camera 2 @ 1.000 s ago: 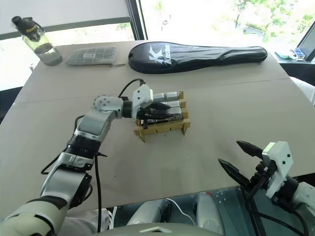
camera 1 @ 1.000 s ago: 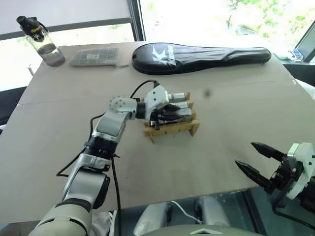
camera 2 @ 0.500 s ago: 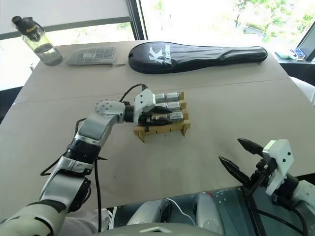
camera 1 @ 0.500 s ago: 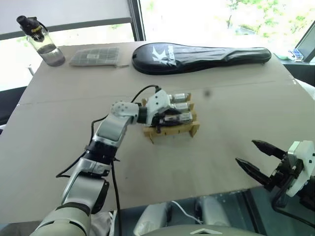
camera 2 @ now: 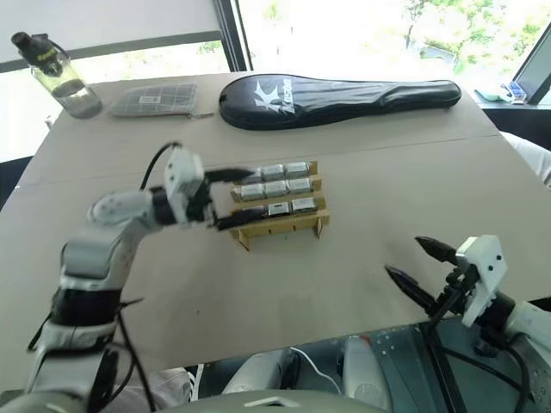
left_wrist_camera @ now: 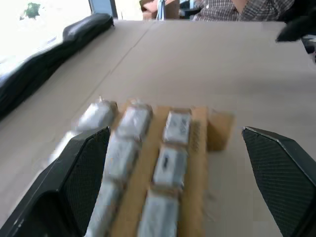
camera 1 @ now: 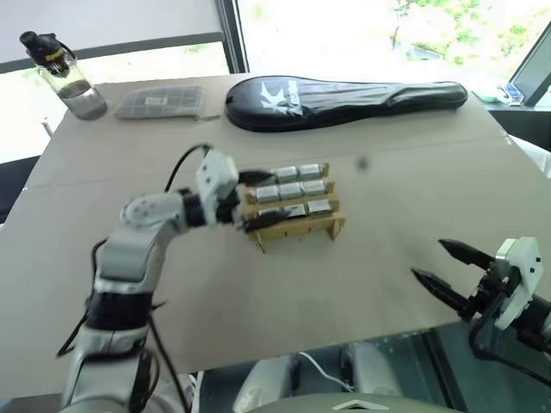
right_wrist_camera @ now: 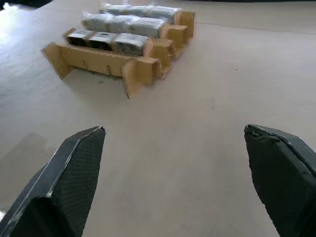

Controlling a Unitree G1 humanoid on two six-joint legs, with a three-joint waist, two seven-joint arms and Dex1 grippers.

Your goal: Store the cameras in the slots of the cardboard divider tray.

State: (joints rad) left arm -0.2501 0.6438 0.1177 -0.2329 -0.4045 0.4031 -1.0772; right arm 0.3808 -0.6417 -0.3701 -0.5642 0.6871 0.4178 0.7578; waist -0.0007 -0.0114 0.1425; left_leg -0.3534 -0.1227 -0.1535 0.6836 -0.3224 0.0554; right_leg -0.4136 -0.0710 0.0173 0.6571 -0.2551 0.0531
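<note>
The cameras sit three to a row in the cardboard divider tray mid-worktop, and the left tool, fingers spread just beside the tray's end, could nudge it crooked, while the right tool hangs spread well apart.

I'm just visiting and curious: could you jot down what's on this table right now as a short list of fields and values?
Surface: tan table
Tray: cardboard divider tray near the table's middle
Cameras: cameras fill its three rows of three
Left gripper: open, at the tray's left end, holding nothing
Right gripper: open, above the near right table edge, apart from the tray
Far edge: water bottle, grey gridded pouch, black racket case
</note>
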